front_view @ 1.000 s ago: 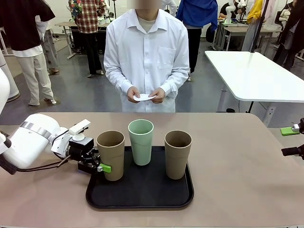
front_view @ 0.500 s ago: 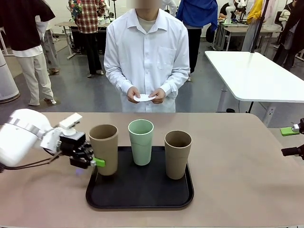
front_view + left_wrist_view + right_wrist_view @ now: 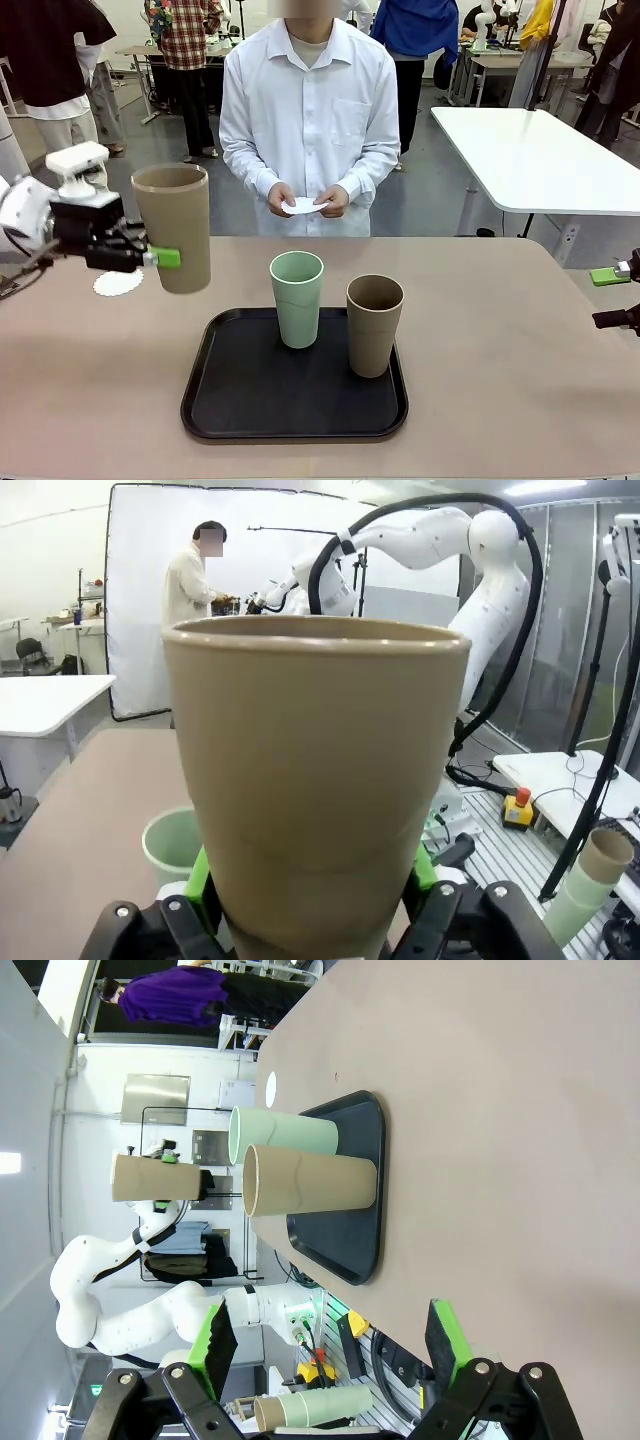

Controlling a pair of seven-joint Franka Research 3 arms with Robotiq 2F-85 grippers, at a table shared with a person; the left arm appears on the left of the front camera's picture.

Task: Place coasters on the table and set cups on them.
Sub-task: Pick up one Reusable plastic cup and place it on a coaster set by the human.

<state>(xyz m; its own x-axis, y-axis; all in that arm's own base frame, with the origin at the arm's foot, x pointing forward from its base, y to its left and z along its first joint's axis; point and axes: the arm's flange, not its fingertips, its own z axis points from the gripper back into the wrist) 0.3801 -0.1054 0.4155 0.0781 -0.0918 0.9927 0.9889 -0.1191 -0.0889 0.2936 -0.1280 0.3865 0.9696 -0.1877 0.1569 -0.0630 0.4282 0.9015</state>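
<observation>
My left gripper [image 3: 160,257] is shut on a tan cup [image 3: 172,228], holding it upright in the air above the table's [image 3: 500,400] left part. In the left wrist view the same cup [image 3: 315,780] stands between my green pads [image 3: 197,880]. A white lacy coaster [image 3: 118,283] lies on the table just below and left of the held cup. A mint cup [image 3: 297,298] and a second tan cup [image 3: 374,325] stand on the black tray [image 3: 295,405]. My right gripper [image 3: 328,1345] is open at the table's right edge, with nothing between its fingers.
The person across the table holds more white coasters [image 3: 305,205] in both hands at waist height. A white-topped table [image 3: 540,160] stands behind at the right. The right wrist view shows the tray [image 3: 345,1230] with both cups sideways.
My left gripper lifted the tan cup off the tray's left side and carried it up and to the left. The coaster on the table now shows beneath it.
</observation>
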